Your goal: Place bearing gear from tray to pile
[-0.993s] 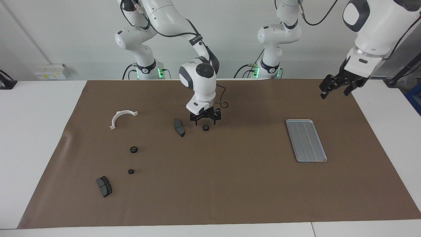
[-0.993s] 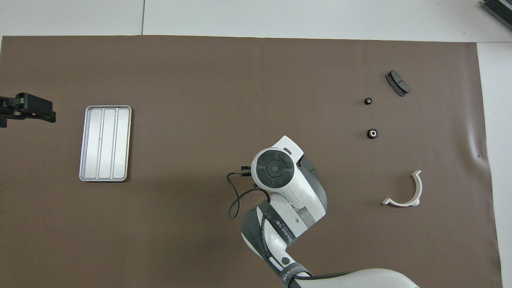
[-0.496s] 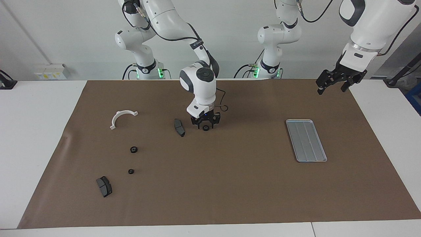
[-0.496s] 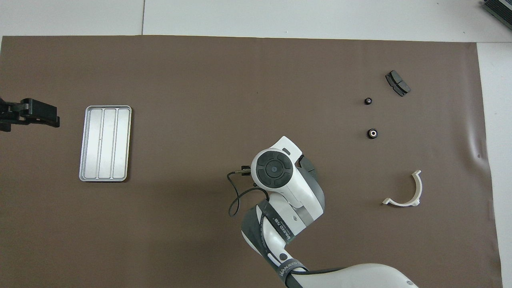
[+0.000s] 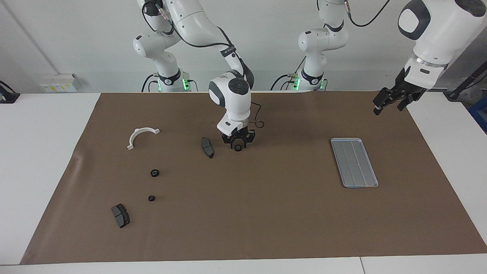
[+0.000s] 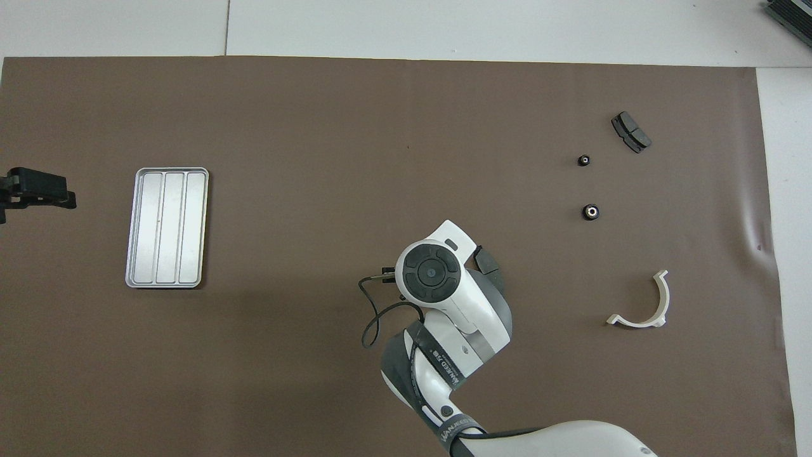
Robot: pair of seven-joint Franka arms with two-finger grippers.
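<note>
The silver-grey tray (image 5: 354, 162) lies bare on the brown mat toward the left arm's end; it also shows in the overhead view (image 6: 167, 227). Two small black gears (image 5: 154, 173) (image 5: 151, 198) lie apart toward the right arm's end, also seen from overhead (image 6: 590, 212) (image 6: 583, 160). A third gear (image 5: 238, 148) lies mid-mat. My right gripper (image 5: 238, 144) is down at this gear, straddling it. In the overhead view the right wrist (image 6: 430, 274) hides both. My left gripper (image 5: 391, 103) hangs open and empty above the mat's side edge, level with the tray.
A dark brake pad (image 5: 207, 147) lies close beside the third gear, toward the right arm's end. Another pad (image 5: 120, 215) lies farther from the robots than the two gears. A white half-ring (image 5: 141, 136) lies nearer to the robots than them.
My right gripper has come down from just above the mid-mat gear to around it. My left gripper has shifted about above the mat's side edge and stays raised.
</note>
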